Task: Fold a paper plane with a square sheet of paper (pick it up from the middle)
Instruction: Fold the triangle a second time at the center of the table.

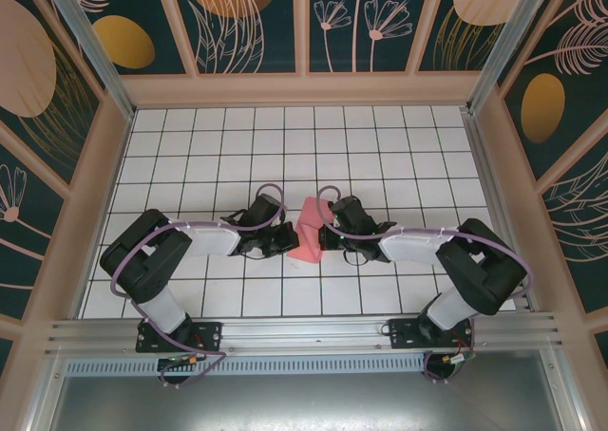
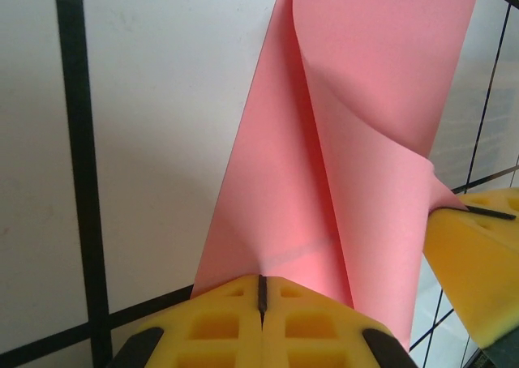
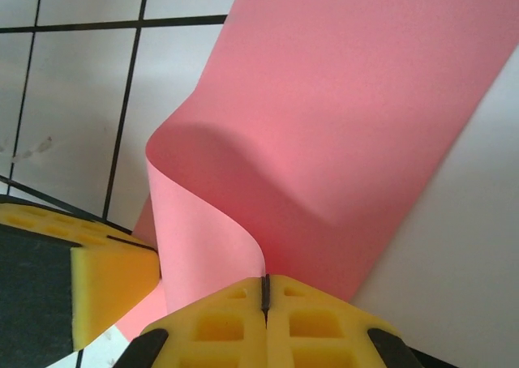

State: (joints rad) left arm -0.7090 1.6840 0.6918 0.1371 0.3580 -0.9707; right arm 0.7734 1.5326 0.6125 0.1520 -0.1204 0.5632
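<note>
The pink-red square sheet of paper (image 1: 309, 230) lies on the white grid table between my two grippers and curls in a loose bend. My left gripper (image 1: 291, 240) is shut on the sheet's left edge. In the left wrist view the yellow jaws (image 2: 261, 292) pinch the paper (image 2: 349, 141). My right gripper (image 1: 326, 234) is shut on the opposite edge, and in the right wrist view its jaws (image 3: 264, 292) clamp the curved sheet (image 3: 349, 117). No paper plane is in view.
The two grippers sit almost tip to tip. The right gripper's yellow finger (image 2: 478, 254) shows in the left wrist view, and the left gripper's finger (image 3: 97, 267) shows in the right wrist view. Patterned walls (image 1: 304, 32) and an aluminium rail (image 1: 304, 334) enclose the tiled table (image 1: 285, 146).
</note>
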